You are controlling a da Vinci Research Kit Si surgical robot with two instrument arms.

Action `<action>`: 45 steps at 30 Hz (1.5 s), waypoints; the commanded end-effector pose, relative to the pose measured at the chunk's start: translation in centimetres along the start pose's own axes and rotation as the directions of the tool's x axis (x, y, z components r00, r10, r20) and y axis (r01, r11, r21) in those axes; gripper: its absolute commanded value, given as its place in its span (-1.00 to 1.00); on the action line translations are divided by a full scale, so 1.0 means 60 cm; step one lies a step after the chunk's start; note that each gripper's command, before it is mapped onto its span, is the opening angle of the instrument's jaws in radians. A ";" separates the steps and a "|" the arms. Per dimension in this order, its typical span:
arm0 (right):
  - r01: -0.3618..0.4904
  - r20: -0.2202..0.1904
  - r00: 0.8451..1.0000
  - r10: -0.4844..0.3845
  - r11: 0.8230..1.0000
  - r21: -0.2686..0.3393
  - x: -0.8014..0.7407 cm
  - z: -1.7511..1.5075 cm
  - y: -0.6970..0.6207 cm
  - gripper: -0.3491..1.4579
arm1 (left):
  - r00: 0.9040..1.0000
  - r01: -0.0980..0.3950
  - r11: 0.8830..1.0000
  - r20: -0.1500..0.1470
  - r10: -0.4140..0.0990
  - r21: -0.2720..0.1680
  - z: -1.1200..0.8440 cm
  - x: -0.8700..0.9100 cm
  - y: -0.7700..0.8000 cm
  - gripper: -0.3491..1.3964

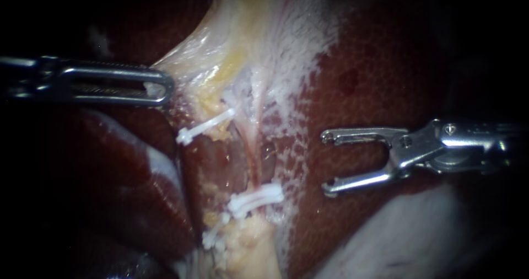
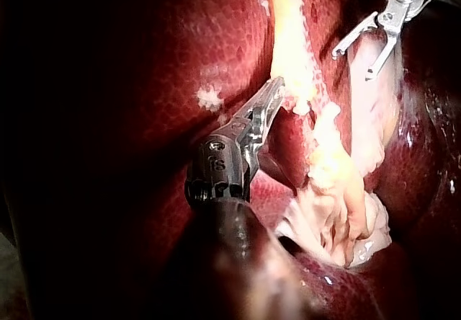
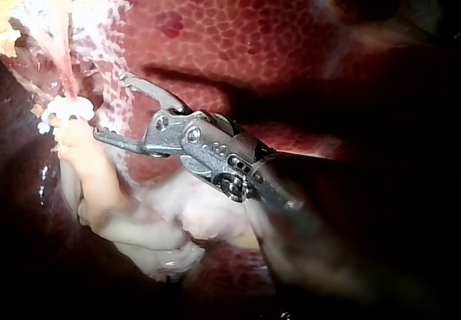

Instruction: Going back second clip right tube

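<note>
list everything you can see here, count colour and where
liver: one, dark red, all around
pale tissue: one band, white-yellow, down the middle
tube: one clear, pink, running between upper and lower clips
clips: at least three, white, one upper, the rest lower
left instrument: one, metal, jaws shut on pale tissue at its edge
right instrument: one, metal, jaws open over the liver, apart from the clips

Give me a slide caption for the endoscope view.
Right instrument, jaws open and empty, over the liver, apart from the white clips; left instrument holds pale tissue.
</note>
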 end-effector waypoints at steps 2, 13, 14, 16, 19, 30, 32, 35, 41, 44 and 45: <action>0.000 0.000 1.000 0.000 1.000 0.000 0.0000 0.0000 -0.0001 0.05 | 1.000 -0.002 1.000 -0.005 0.002 -0.003 0.0008 0.0005 0.0006 -1.00; 0.000 0.000 1.000 0.000 1.000 0.000 -0.0003 -0.0005 -0.0002 0.05 | 0.999 -0.017 1.000 -0.033 0.016 -0.004 0.0071 0.0044 0.0003 -1.00; 0.000 0.000 1.000 0.000 1.000 0.000 -0.0003 -0.0005 -0.0002 0.05 | 0.999 -0.018 1.000 -0.037 0.018 -0.001 0.0076 0.0046 0.0000 -1.00; 0.000 0.000 1.000 0.000 1.000 0.000 -0.0003 -0.0006 -0.0002 0.05 | 0.999 -0.020 1.000 -0.044 0.020 0.002 0.0086 0.0052 -0.0006 -1.00; 0.006 0.000 1.000 -0.006 1.000 0.000 -0.0003 -0.0007 -0.0002 0.05 | 0.999 -0.021 1.000 -0.048 0.022 0.006 0.0097 0.0056 -0.0011 -1.00; 0.012 0.000 1.000 -0.012 1.000 0.001 -0.0004 -0.0008 -0.0002 0.05 | 0.998 -0.023 1.000 -0.053 0.023 0.012 0.0123 0.0056 -0.0017 -1.00; 0.012 0.000 1.000 -0.012 1.000 0.001 -0.0004 -0.0008 -0.0003 0.05 | 0.998 -0.023 1.000 -0.054 0.023 0.014 0.0128 0.0055 -0.0019 -1.00; 0.012 0.000 1.000 -0.012 1.000 0.001 -0.0004 -0.0008 -0.0003 0.05 | 0.998 -0.023 1.000 -0.054 0.024 0.015 0.0134 0.0054 -0.0021 -1.00; 0.012 0.000 1.000 -0.012 1.000 0.001 -0.0004 -0.0009 -0.0003 0.05 | 0.998 -0.025 1.000 -0.055 0.026 0.018 0.0138 0.0056 -0.0022 -1.00; 0.012 0.000 1.000 -0.012 1.000 0.000 -0.0004 -0.0009 -0.0003 0.05 | 0.998 -0.025 1.000 -0.055 0.026 0.018 0.0138 0.0056 -0.0022 -1.00; 0.012 0.000 1.000 -0.012 1.000 0.001 -0.0004 -0.0009 -0.0003 0.05 | 0.998 -0.025 1.000 -0.055 0.026 0.018 0.0138 0.0056 -0.0022 -1.00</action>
